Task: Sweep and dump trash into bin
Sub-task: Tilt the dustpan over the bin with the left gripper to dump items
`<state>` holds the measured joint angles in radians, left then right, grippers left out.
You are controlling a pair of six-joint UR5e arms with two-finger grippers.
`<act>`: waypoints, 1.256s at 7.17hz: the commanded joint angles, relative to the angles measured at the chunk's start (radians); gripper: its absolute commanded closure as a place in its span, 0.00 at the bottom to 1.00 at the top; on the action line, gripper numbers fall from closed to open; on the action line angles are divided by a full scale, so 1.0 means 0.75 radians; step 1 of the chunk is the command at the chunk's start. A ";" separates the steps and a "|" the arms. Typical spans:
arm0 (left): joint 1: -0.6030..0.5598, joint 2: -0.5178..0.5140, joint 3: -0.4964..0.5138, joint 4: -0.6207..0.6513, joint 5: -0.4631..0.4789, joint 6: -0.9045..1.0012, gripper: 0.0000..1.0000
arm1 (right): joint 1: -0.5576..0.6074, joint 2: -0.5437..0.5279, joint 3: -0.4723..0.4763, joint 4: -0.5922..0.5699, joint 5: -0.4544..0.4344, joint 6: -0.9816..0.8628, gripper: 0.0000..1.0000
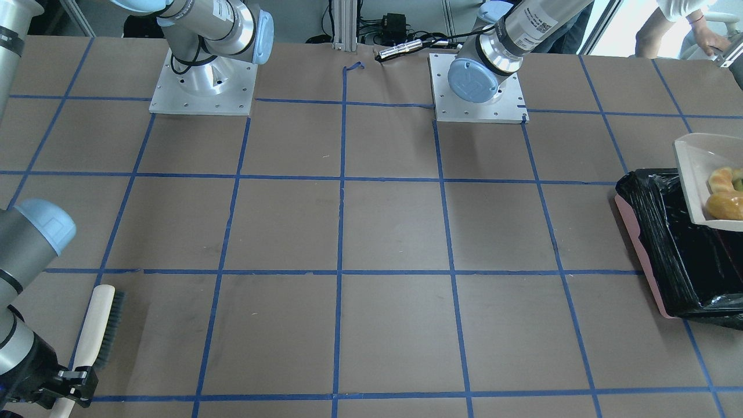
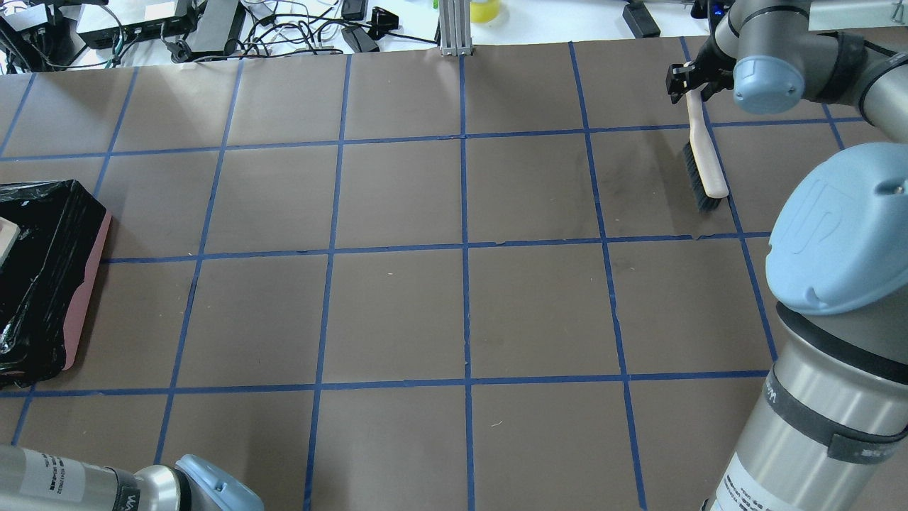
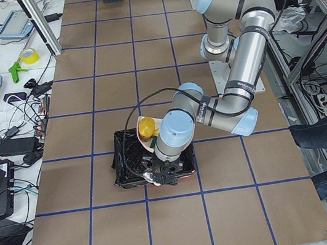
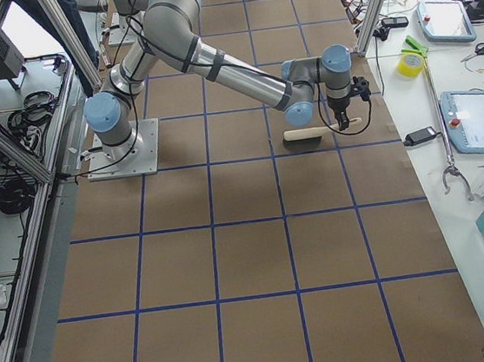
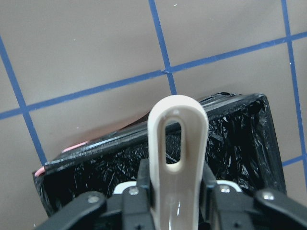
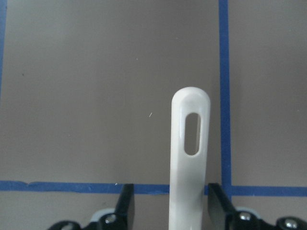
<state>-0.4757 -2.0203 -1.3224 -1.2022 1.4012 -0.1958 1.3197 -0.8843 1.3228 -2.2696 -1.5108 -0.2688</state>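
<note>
My left gripper (image 5: 175, 191) is shut on the beige dustpan's looped handle (image 5: 177, 139) and holds the dustpan (image 1: 693, 174) over the bin (image 1: 667, 249), a pink box lined with a black bag. The trash lies in the pan: the tan croissant piece (image 1: 721, 179), the yellow-orange potato piece (image 1: 725, 205) and a sliver of the green sponge (image 1: 738, 184). The bin also shows in the overhead view (image 2: 42, 270) and the left wrist view (image 5: 240, 139). My right gripper (image 2: 688, 78) is opening around the handle of the beige brush (image 2: 704, 160), low at the table's far right.
The brown table carries a blue tape grid (image 2: 464, 248). The two arm bases (image 1: 203, 87) (image 1: 476, 87) stand at the robot's edge. Cables and electronics (image 2: 177, 28) lie beyond the far edge. An operator's arm (image 1: 667, 23) shows beside the table.
</note>
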 commanded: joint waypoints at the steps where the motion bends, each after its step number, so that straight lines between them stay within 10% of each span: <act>1: 0.004 -0.067 -0.002 0.193 0.013 0.075 1.00 | 0.001 -0.109 -0.011 0.129 -0.013 0.061 0.38; 6: -0.104 -0.057 -0.016 0.406 0.042 0.114 1.00 | 0.256 -0.348 -0.150 0.675 -0.033 0.386 0.53; 7: -0.143 -0.053 -0.030 0.498 0.064 0.150 1.00 | 0.320 -0.434 -0.148 0.769 -0.031 0.432 0.35; 9: -0.202 -0.019 -0.128 0.692 0.124 0.252 1.00 | 0.349 -0.598 -0.132 0.945 -0.033 0.434 0.33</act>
<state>-0.6015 -2.0502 -1.3772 -0.7623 1.4695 -0.0521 1.5662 -1.2597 1.2172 -1.6411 -1.5336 0.0483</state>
